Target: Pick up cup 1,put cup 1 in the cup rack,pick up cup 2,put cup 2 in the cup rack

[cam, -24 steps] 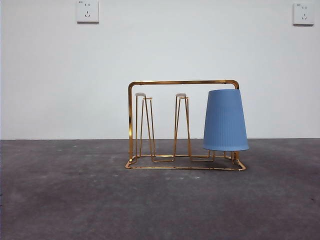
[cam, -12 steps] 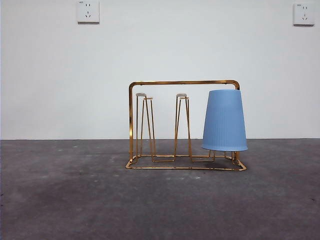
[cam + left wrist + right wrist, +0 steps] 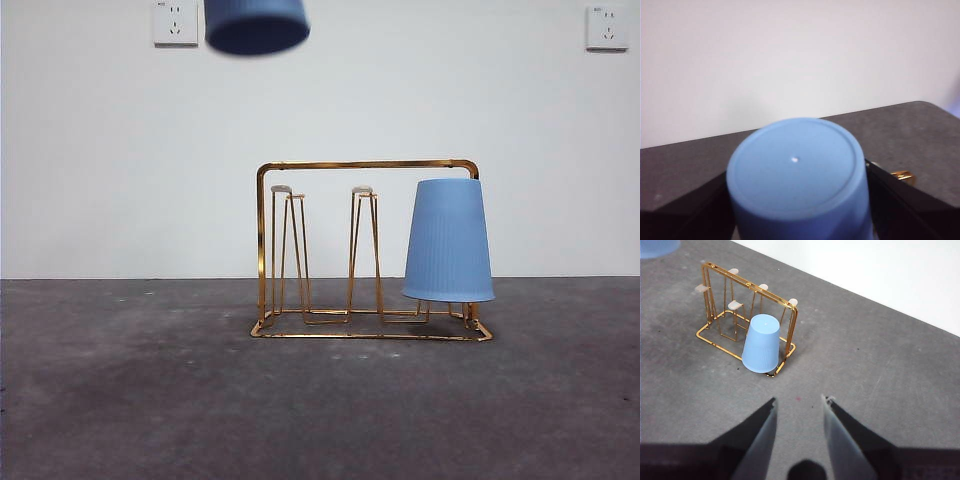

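The cup rack (image 3: 366, 250) stands mid-table with bare dark table (image 3: 120, 400) on every side. 1 blue cup (image 3: 449, 241) sits inverted on its prongs at one end; 2 white-tipped prong pairs (image 3: 292, 250) stand free. Only the left wrist view shows the left gripper (image 3: 797, 200) clamped on the second cup (image 3: 797, 175), which pokes in high above the rack's free end in the front view. The right gripper (image 3: 799, 407) hovers well clear, jaws apart.

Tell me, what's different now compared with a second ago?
A second blue cup has come into sight at the top of the front view, upside down, held by the left gripper. The gold rack and the cup hanging on it stayed put, and the right gripper waits open.
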`<act>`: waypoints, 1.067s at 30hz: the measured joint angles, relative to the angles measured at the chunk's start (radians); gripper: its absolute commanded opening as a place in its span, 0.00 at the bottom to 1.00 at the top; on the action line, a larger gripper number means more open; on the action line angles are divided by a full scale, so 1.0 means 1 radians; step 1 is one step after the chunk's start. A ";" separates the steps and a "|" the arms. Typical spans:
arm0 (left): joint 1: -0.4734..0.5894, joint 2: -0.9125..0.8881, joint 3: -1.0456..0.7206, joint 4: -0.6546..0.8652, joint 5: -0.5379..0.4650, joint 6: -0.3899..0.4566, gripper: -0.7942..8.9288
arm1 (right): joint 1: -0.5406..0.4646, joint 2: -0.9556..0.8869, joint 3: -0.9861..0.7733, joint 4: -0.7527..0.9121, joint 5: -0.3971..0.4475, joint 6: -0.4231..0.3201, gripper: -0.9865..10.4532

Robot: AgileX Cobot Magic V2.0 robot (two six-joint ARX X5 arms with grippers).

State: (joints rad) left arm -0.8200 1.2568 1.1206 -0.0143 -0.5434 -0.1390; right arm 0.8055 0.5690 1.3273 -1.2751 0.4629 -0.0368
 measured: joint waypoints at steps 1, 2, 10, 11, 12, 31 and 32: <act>0.015 0.007 -0.010 0.010 0.002 0.007 0.08 | 0.000 0.000 0.000 0.000 -0.002 0.001 0.22; 0.027 0.014 -0.013 0.013 0.004 0.011 0.07 | 0.000 0.000 0.000 0.000 -0.005 0.004 0.22; 0.107 0.132 -0.014 0.131 0.109 0.029 0.08 | 0.000 0.000 0.000 0.000 -0.018 0.026 0.22; 0.109 0.146 -0.014 0.131 0.109 0.031 0.08 | 0.000 0.000 0.000 0.000 -0.018 0.027 0.22; 0.111 0.163 -0.014 0.130 0.111 0.032 0.08 | 0.000 0.000 0.000 -0.001 -0.018 0.031 0.22; 0.141 0.340 -0.014 0.229 0.135 0.035 0.08 | 0.000 0.000 0.000 -0.038 -0.018 0.073 0.22; 0.145 0.346 -0.014 0.230 0.135 0.035 0.08 | 0.000 0.000 0.000 -0.039 -0.018 0.075 0.22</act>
State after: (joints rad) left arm -0.6754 1.6028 1.1069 0.2157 -0.4080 -0.1043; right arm 0.8055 0.5690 1.3273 -1.3136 0.4454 0.0380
